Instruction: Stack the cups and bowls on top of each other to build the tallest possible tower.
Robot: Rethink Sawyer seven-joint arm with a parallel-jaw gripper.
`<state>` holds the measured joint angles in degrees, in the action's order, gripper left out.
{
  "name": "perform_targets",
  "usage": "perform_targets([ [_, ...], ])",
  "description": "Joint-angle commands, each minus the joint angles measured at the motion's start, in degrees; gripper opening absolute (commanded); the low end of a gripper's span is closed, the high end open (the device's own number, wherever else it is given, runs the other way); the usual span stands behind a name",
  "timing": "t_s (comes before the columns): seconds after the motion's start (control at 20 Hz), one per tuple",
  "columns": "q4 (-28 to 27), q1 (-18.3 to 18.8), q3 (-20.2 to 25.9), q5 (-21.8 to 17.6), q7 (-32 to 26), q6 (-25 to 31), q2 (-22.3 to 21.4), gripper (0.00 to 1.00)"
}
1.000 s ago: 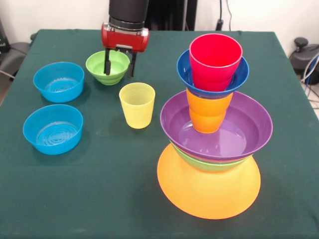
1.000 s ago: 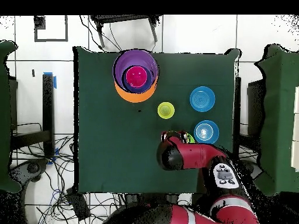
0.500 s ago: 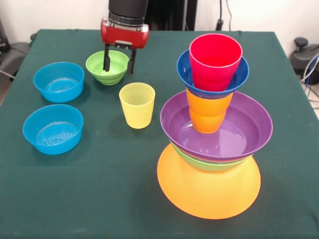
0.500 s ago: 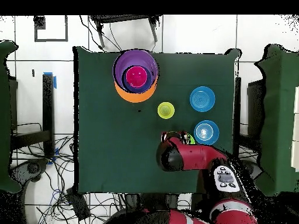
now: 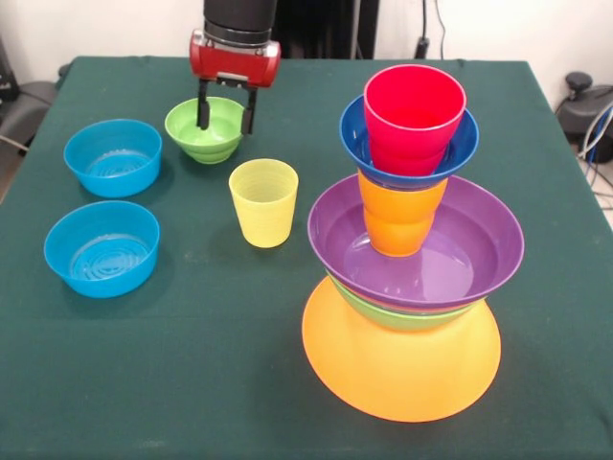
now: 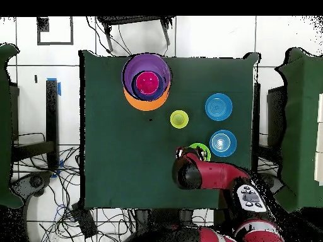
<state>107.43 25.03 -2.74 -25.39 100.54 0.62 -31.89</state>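
I see the gripper (image 5: 226, 108) with fingers apart, straddling the small green bowl's (image 5: 205, 130) rim, mouth up; the tower (image 5: 407, 259) stands upright, long axis vertical, beside the yellow cup (image 5: 262, 202).

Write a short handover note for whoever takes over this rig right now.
Gripper: open and empty, fingers straddling the small green bowl's right rim.
Tower: orange base bowl, green bowl, purple bowl, orange cup, dark blue bowl, red cup on top.
Loose on the table: yellow cup, two light blue bowls, the small green bowl.
Left: add these four pieces to the tower.
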Motion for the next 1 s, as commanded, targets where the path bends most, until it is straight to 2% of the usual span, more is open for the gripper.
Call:
perform_targets([
  [0.05, 3.36, 0.03, 6.23, 2.37, 6.8, 6.23, 3.83, 1.0],
  [0.3, 2.79, 0.61, 6.13, 2.34, 6.13, 6.99, 4.52, 1.0],
  [0.7, 2.9, 0.97, 7.35, 2.15, 6.6, 5.05, 5.57, 1.0],
  [0.85, 2.34, -0.56, 5.65, 1.97, 7.39, 3.3, 5.65, 1.0],
  [1.0, 1.5, -0.37, 5.36, 1.6, 6.86, 3.29, 5.89, 1.0],
])
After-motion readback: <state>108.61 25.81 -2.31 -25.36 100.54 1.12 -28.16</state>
